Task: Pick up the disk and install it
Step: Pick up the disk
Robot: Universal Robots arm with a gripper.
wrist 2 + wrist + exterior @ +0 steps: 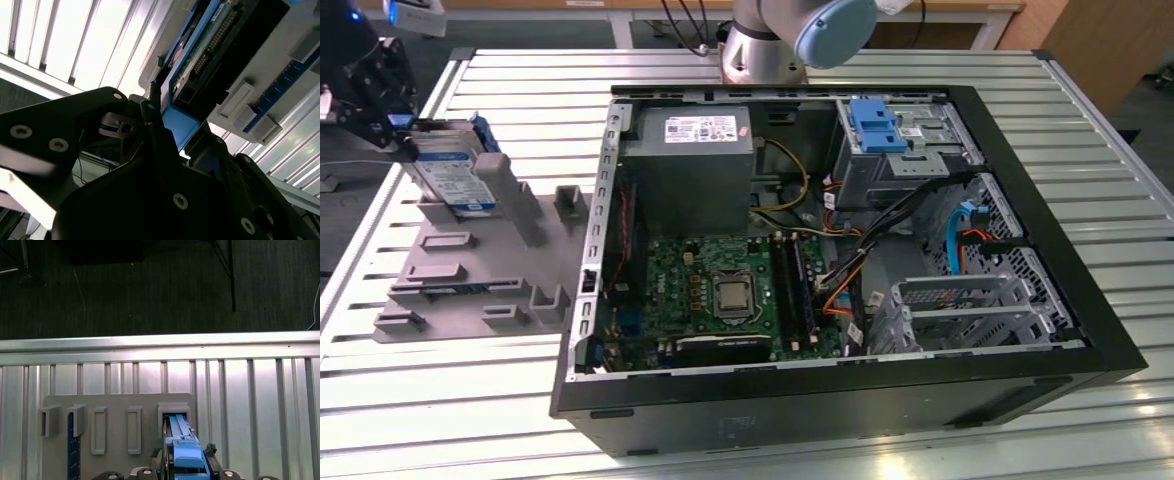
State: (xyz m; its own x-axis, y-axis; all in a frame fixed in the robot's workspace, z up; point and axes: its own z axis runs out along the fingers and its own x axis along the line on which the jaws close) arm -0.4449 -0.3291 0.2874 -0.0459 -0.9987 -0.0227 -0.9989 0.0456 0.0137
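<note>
Exterior view, claw: the black claw (400, 128) is out at the exterior view's left, sitting right on the top edge of the disk.
Exterior view, disk: flat rectangular silver metal disk (454, 175) with a white-and-blue label and a blue plastic carrier. It stands on edge, leaning a touch, in the grey plastic holder plate (467, 275).
Exterior view, surroundings: the holder plate lies on the slatted metal surface (440, 400), just beside the open black computer case (854, 405). Inside the case are a green motherboard (707, 280), a big grey metal box (691, 160) and a lone blue plastic bracket (878, 125) up in the drive bay.
Second wrist view, grip: the claw (177, 125) is pinching the carrier's blue end, with one finger (150, 112) hard against its side. The disk (207, 42) shows its circuit-board face.
First wrist view, seat: the claw (186, 462) straddles the blue carrier. The disk (179, 432) runs into a slot of the holder plate (115, 405), with the surface (250, 380) beyond.
</note>
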